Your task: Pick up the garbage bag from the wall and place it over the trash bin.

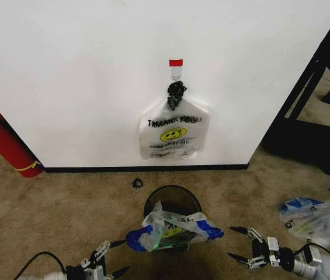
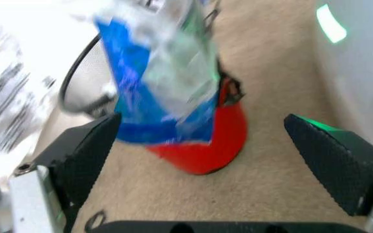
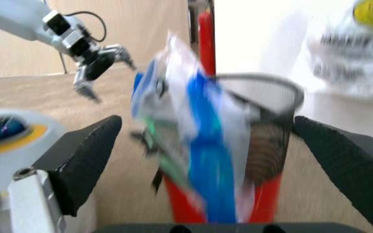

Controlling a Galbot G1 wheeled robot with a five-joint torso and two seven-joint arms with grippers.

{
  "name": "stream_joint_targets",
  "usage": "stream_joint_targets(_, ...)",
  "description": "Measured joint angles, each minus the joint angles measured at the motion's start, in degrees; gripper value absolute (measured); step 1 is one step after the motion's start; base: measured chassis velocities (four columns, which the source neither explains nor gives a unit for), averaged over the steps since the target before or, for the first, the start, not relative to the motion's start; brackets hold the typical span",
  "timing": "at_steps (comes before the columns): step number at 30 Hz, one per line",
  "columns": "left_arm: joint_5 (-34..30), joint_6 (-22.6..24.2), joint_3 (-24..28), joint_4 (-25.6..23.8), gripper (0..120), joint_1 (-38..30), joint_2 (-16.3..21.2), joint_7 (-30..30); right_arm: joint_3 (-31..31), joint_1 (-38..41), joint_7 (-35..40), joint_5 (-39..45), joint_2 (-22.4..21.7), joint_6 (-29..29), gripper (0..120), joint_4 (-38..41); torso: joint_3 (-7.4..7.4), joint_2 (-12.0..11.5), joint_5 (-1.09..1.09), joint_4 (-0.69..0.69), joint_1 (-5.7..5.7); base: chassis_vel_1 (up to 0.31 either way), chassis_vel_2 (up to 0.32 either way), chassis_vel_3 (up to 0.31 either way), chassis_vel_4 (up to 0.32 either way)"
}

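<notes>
Garbage bag (image 1: pixel 173 228) draped over the trash bin (image 1: pixel 179 199) rim. Flanked by left gripper (image 1: pixel 111 256) and right gripper (image 1: pixel 239 244), both wide open, empty, apart from it.

My left gripper (image 1: pixel 117 256) and right gripper (image 1: pixel 238 244), both spread wide, flank the trash bin (image 1: pixel 172 201) at twelve o'clock, bare carpet (image 1: pixel 65 210) around each. A garbage bag (image 1: pixel 170 227) drapes over its near rim; a plastic bundle (image 1: pixel 316 220) crowds two o'clock.
</notes>
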Motion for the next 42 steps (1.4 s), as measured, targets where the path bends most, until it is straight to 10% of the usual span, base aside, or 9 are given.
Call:
stream_joint_targets(6,-2.7,1.8,-3.6,-4.0,100,1.1,-0.4,9.4,-2.9,1.3,1.4,-0.5,-0.2,-0.4,100,2.9,0.00,0.0,0.00,-0.01,0.00,0.000,0.000,0.000,0.000)
stream_joint_targets(11,-7.2,9.9,3.9,-9.0,100,2.6,-1.5,-8.0,-5.0,4.4,2.2,-4.6,-0.2,-2.1,100,3.1,0.00,0.0,0.00,-0.01,0.00,0.000,0.000,0.000,0.000)
stream_joint_targets(24,-9.4,22.9,20.1,-9.7,88,-1.3,-2.6,-31.0,-13.2,11.3,7.4,-7.8,0.2,-3.2,81,1.1,0.00,0.0,0.00,-0.01,0.00,0.000,0.000,0.000,0.000)
stream_joint_targets(35,-9.8,25.1,23.5,-9.4,65,-1.3,-2.1,-31.0,-16.0,15.2,5.1,-8.7,-0.1,-4.8,75,-0.7,0.00,0.0,0.00,-0.01,0.00,0.000,0.000,0.000,0.000)
stream_joint_targets(42,-10.0,25.8,23.6,-10.3,51,-1.3,-2.1,-31.3,-15.0,15.3,2.1,-8.5,-1.0,-6.5,52,-0.5,0.00,0.0,0.00,-0.01,0.00,0.000,0.000,0.000,0.000)
